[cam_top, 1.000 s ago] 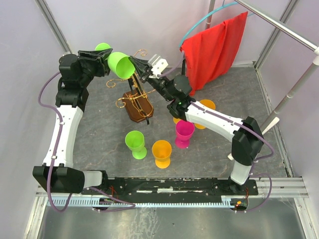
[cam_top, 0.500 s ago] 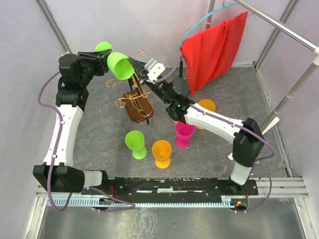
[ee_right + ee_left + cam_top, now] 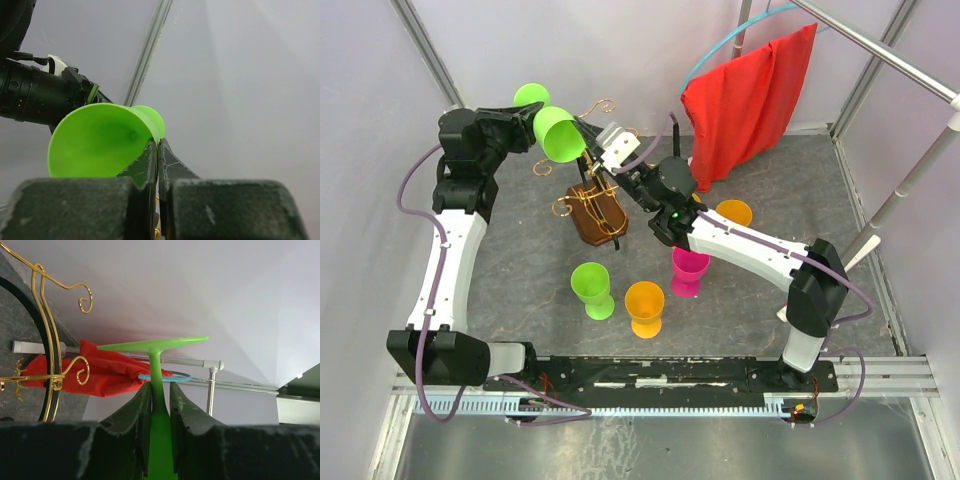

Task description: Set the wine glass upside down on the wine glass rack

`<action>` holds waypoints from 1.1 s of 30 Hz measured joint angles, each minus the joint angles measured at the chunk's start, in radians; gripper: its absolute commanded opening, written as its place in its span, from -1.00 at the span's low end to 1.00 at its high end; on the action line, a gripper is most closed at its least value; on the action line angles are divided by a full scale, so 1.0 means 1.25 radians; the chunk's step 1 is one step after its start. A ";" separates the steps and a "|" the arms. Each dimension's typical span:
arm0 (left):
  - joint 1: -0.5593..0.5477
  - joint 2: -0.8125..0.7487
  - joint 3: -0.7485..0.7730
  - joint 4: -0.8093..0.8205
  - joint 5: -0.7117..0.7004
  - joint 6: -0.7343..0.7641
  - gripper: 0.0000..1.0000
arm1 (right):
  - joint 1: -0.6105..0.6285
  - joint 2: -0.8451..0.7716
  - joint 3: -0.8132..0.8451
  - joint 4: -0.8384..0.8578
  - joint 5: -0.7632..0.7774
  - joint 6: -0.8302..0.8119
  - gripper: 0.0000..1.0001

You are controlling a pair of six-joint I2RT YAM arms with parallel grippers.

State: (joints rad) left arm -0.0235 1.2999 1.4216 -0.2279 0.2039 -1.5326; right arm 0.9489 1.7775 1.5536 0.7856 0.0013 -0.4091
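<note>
Two hands, one glass: the left hand [image 3: 160, 388] is drawn in almost fully on the stem [image 3: 156, 371] of a green wine glass [image 3: 558, 133]. Its fingers [image 3: 136, 405] press the stem lower down, with a sliver of gap near the tips. The right hand [image 3: 158, 146] is closed tight at the rim of the bowl [image 3: 97, 142], apparently pinching its thin wall.

The glass is held in the air on its side, foot [image 3: 530, 95] toward the back wall. It is close above the top of the rack [image 3: 598, 212] and not yet inverted or hung.

The likeliest trouble is the shared hold. If either arm moves before the other lets go, the two could pull against each other, twisting the plastic stem or popping the slick rim free.

A stem grip that is not yet firm could let the glass swing when the right hand releases.

Close by, the gold wire arms [image 3: 47, 340] end in curled scrolls that could catch the foot or a finger and tip the rack.

A dropped glass would fall toward the five other glasses [image 3: 644, 303] on the tabletop [image 3: 520, 260].
</note>
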 measured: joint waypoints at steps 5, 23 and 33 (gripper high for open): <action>0.000 0.000 -0.002 0.002 0.000 0.000 -0.63 | 0.000 0.000 0.000 -0.001 -0.001 0.000 -0.99; -0.007 0.026 -0.004 0.058 0.030 0.020 -0.95 | 0.013 -0.037 -0.059 -0.020 -0.001 -0.004 -0.35; 0.002 0.061 0.016 0.125 0.046 0.058 -0.95 | 0.014 -0.091 -0.126 -0.057 0.020 -0.025 0.13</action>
State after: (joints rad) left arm -0.0204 1.3762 1.4410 -0.0711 0.2611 -1.4601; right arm 0.9665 1.6642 1.3956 0.7139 0.0265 -0.4400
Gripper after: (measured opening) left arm 0.196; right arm 0.490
